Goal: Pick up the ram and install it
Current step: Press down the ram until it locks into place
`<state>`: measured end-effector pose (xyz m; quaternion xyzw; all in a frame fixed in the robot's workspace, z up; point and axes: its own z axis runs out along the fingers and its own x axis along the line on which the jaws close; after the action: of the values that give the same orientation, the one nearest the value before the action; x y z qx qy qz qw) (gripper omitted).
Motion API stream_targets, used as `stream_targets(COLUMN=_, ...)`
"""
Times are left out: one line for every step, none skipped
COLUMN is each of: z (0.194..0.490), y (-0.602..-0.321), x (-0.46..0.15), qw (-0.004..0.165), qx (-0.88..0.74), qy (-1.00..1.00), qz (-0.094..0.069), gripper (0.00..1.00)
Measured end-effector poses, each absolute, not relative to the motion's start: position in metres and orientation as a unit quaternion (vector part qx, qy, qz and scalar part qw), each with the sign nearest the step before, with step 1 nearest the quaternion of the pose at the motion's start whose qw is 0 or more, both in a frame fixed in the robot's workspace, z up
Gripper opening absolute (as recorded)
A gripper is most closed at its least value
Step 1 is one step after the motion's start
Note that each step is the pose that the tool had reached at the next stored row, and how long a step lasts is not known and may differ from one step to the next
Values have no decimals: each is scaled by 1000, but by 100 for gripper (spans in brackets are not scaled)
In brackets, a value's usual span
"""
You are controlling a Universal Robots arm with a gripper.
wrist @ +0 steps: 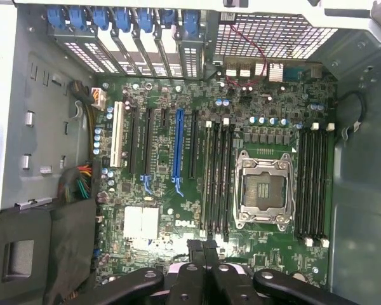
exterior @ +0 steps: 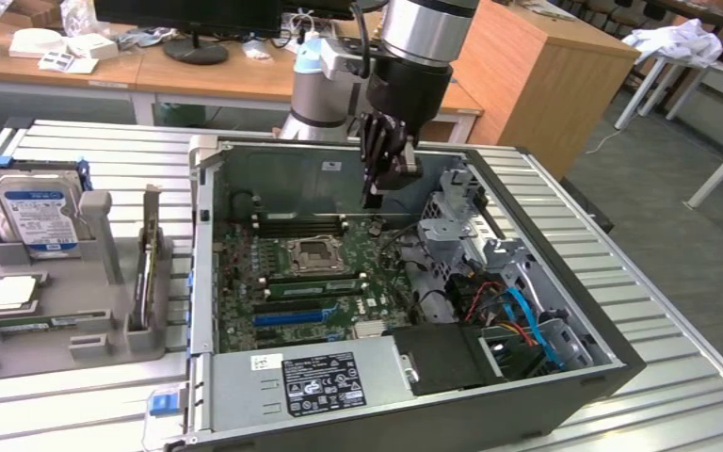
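Green ram (exterior: 146, 273) stands on edge in the grey tray (exterior: 35, 353), towards the tray's edge nearest the camera. A hard drive (exterior: 35, 212) stands at the tray's far corner. The gripper (exterior: 378, 188), jaws pressed together and empty, hangs over the motherboard (wrist: 165, 210).

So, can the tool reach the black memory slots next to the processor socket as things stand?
Probably yes. The computer case lies open on top, and the shut tool hangs above the board with nothing visible between it and the memory slots beside the processor socket.
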<state>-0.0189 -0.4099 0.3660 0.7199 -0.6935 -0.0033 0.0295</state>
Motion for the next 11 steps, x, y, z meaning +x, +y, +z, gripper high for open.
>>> stream_targets(z=366, y=-410, x=-19, qw=30, qx=716, qy=-698, qz=-4, gripper=10)
stream_targets(z=366, y=-410, x=-19, qw=30, qx=710, qy=-704, qz=-4, gripper=10)
stream_targets(z=366, y=-410, x=-19, qw=30, qx=704, qy=-709, qz=-4, gripper=10)
stream_targets(z=366, y=-410, x=-19, qw=29, qx=699, qy=-715, qz=-4, gripper=10)
stream_targets(z=366, y=-410, x=-19, qw=29, qx=693, qy=-721, qz=-4, gripper=10)
stream_targets(z=366, y=-410, x=-19, qw=29, qx=686, qy=-727, qz=-5, gripper=10)
stream_targets(z=366, y=-410, x=-19, qw=29, qx=680, qy=-732, qz=-5, gripper=10)
stream_targets(z=366, y=-410, x=-19, qw=29, qx=674, qy=-738, qz=-5, gripper=10)
stream_targets(z=366, y=-410, x=-19, qw=29, qx=668, qy=-743, qz=-5, gripper=10)
stream_targets(z=365, y=-410, x=-19, qw=29, qx=662, qy=-749, qz=-6, gripper=10)
stream_targets(z=365, y=-410, x=-19, qw=29, qx=656, qy=-754, qz=-6, gripper=10)
